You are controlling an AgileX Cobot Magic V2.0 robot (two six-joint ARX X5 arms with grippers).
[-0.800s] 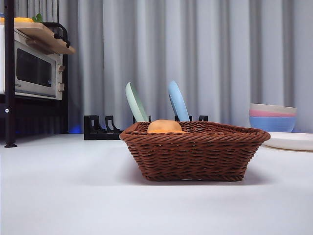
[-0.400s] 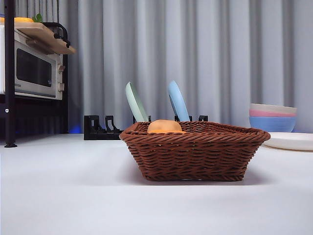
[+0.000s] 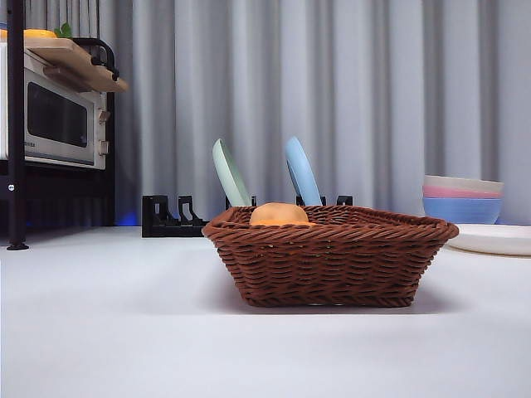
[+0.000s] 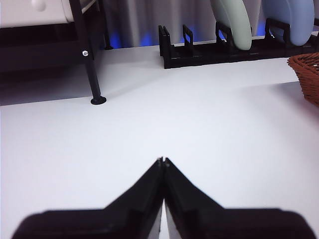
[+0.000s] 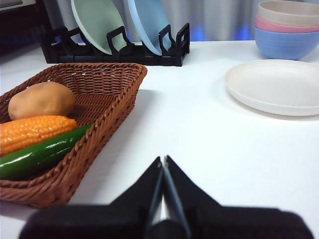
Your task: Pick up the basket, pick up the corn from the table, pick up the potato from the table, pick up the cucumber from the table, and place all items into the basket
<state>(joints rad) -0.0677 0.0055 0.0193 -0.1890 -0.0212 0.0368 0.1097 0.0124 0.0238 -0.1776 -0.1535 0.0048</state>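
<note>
Nothing had moved since the earlier front pictures: the basket [image 3: 330,255] sat in the same spot on the white table [image 3: 108,332], and no arm came into that view. From the right wrist view, the basket [image 5: 107,102] held all 3 vegetables. The potato [image 5: 41,99] lay toward the back, the corn [image 5: 34,131] was right beside it, and the cucumber [image 5: 42,153] lay along the corn on its near side, touching it. So the job looked done, with nothing left to pick up. The right gripper [image 5: 163,162] was near the basket but not touching it, and its 2 jaws were pressed together on nothing. The left gripper [image 4: 162,162] waited over bare table on the basket's other side, also pressed together and holding nothing. Farther out were a dish rack [image 5: 117,52] with 2 plates, a white plate [image 5: 274,85], stacked bowls [image 5: 289,30] and a microwave [image 3: 54,120].
</note>
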